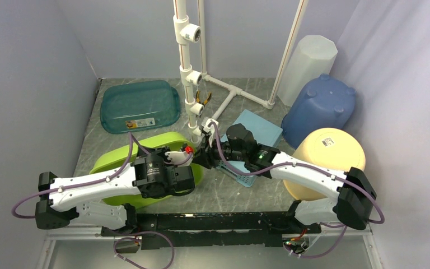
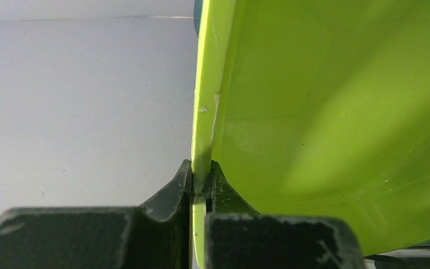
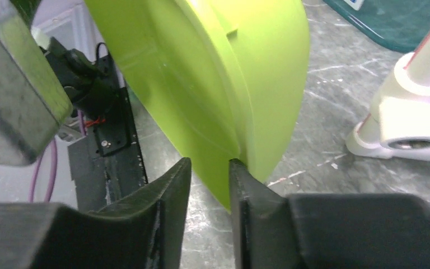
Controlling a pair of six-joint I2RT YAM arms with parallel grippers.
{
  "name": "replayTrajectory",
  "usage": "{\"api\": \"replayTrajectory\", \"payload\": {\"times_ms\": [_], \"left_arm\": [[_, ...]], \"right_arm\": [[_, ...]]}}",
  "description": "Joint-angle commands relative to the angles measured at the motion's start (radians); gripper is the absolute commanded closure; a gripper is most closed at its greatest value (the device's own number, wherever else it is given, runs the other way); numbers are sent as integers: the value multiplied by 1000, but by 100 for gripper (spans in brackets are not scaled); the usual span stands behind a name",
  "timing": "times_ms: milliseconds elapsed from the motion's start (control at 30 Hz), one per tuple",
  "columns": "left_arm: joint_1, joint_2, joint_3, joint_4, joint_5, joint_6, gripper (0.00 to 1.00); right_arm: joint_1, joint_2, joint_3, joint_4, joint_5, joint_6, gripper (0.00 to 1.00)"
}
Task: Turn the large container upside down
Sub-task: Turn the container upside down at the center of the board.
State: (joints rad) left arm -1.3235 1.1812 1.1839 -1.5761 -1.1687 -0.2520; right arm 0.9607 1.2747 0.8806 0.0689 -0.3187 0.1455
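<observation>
**Desk:** Where's the big container?

**Operator:** The large lime-green plastic tub (image 1: 111,163) is left of centre on the grey marbled table (image 1: 246,193). It's tipped up on its side, just in front of the teal translucent plastic tub (image 1: 140,105) and beside the white pipe stand (image 1: 187,73).

**Desk:** And your left gripper (image 2: 201,175)?

**Operator:** It's clenched on the green tub's rim. From my left wrist camera I see both fingers pinching that thin edge.

**Desk:** And the right gripper (image 3: 210,168)?

**Operator:** Its jaws straddle the tub's lower edge. One finger (image 3: 236,176) touches the plastic, but I see a sliver of floor at the other, so I'd say it isn't clamped.
</observation>
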Motion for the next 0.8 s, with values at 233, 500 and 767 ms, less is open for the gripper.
{"api": "replayTrajectory", "payload": {"times_ms": [233, 500, 767], "left_arm": [[-26, -63, 46, 68, 70, -83, 97], [-27, -63, 43, 67, 61, -89, 97], [-28, -66, 41, 66, 59, -89, 97]], "right_arm": [[-20, 64, 90, 24, -197, -193, 79], [-20, 47, 49, 75, -246, -221, 100], [-20, -3, 49, 37, -173, -242, 98]]}}
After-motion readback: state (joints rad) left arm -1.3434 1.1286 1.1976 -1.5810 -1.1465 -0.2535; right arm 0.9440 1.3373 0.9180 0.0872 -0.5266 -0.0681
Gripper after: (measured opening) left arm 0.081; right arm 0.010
